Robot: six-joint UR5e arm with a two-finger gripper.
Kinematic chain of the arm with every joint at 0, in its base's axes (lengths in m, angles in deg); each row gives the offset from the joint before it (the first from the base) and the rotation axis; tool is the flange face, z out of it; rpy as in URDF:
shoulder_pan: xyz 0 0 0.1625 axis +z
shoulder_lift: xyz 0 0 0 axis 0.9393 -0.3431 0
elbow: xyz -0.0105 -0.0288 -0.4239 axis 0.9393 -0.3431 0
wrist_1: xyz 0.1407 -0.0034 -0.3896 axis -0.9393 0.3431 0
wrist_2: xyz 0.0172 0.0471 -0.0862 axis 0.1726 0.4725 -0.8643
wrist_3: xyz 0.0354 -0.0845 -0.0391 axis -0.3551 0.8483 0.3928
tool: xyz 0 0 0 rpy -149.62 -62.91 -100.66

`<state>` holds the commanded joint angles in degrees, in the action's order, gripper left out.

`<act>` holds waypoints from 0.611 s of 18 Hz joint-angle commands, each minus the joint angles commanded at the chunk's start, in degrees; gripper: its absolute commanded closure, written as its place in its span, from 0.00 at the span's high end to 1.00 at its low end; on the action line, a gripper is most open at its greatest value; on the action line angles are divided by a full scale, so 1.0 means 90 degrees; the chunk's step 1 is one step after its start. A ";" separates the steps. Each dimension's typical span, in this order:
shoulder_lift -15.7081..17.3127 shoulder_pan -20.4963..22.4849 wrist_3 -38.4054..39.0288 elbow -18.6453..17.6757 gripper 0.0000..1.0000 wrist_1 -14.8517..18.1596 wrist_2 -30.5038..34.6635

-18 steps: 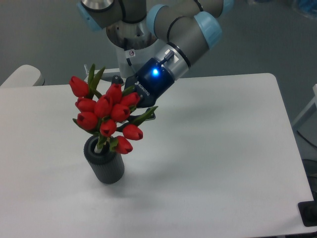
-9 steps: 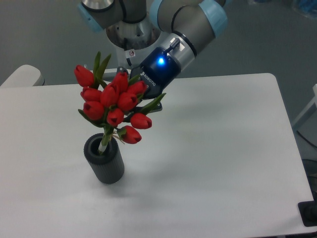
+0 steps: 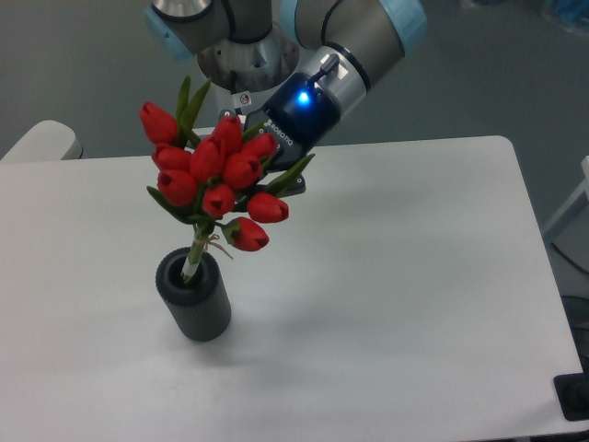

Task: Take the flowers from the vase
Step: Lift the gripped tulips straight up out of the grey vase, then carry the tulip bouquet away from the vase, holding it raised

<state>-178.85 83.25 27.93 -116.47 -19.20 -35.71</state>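
The flowers [image 3: 213, 178] are a bunch of red tulip buds with green leaves, held up at the left of the table. Their tied stems [image 3: 195, 253] still dip into the mouth of the vase [image 3: 194, 296], a dark grey ribbed cylinder standing upright on the white table. My gripper [image 3: 247, 175] reaches in from behind and to the right of the bunch, its dark body with a blue light showing. The buds and leaves cover its fingers, which appear shut on the bunch.
The white table [image 3: 396, 276] spreads to the right and front of the vase. The robot base [image 3: 235, 55] stands at the table's back edge. A pale rounded object [image 3: 41, 140] lies past the table's back left corner.
The gripper and the bunch have risen and shifted slightly right. More of the stems now show above the vase rim. The vase has stayed in place.
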 joint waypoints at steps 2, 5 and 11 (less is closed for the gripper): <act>0.0000 0.0165 -0.0019 0.0019 0.18 -0.0010 0.0020; -0.0039 0.0517 -0.0078 0.0175 0.18 -0.0010 0.0020; -0.0653 0.0996 -0.0361 0.0546 0.18 -0.0039 0.0020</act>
<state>-184.73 92.22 24.68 -111.56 -19.55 -35.53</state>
